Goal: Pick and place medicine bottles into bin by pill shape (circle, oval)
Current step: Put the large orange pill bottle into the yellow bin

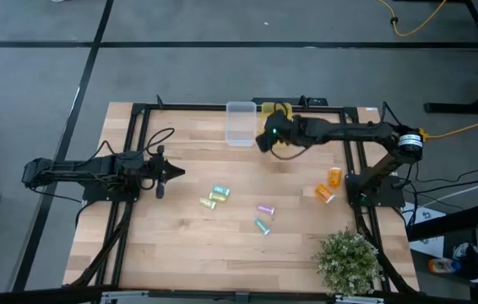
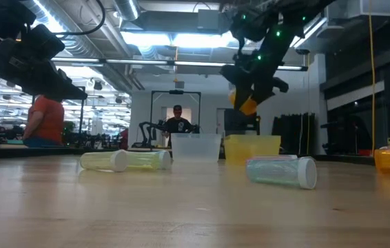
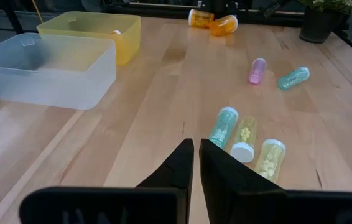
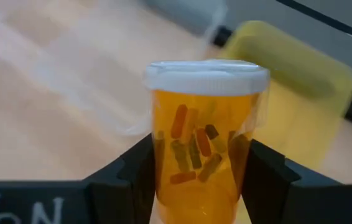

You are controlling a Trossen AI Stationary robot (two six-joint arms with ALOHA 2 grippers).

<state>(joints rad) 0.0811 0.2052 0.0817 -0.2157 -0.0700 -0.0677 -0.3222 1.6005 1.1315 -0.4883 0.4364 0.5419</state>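
Note:
My right gripper [image 1: 264, 140] is shut on an orange bottle [image 4: 204, 149] with a white cap and long pills inside. It hangs above the table beside the clear bin [image 1: 241, 123] and the yellow bin [image 1: 271, 109]. It also shows in the low view [image 2: 248, 105]. My left gripper [image 3: 196, 155] is shut and empty, at the table's left [image 1: 171, 173]. Yellow-green and teal bottles [image 1: 214, 197], a pink one [image 1: 265, 208], a teal one [image 1: 262, 225] and two orange ones [image 1: 329, 185] lie on their sides on the table. My right gripper pinches the orange bottle's body [image 4: 163, 174] between its two fingers [image 4: 260, 177], one on either side, below the white cap [image 4: 207, 76]. The fingers lie across the bottle. The bottle is lifted clear of the table [image 2: 248, 105].
A potted plant [image 1: 349, 262] stands at the table's near right corner. The black frame rails [image 1: 133, 152] run along the table's sides. People show in the room behind the table [image 2: 43, 120].

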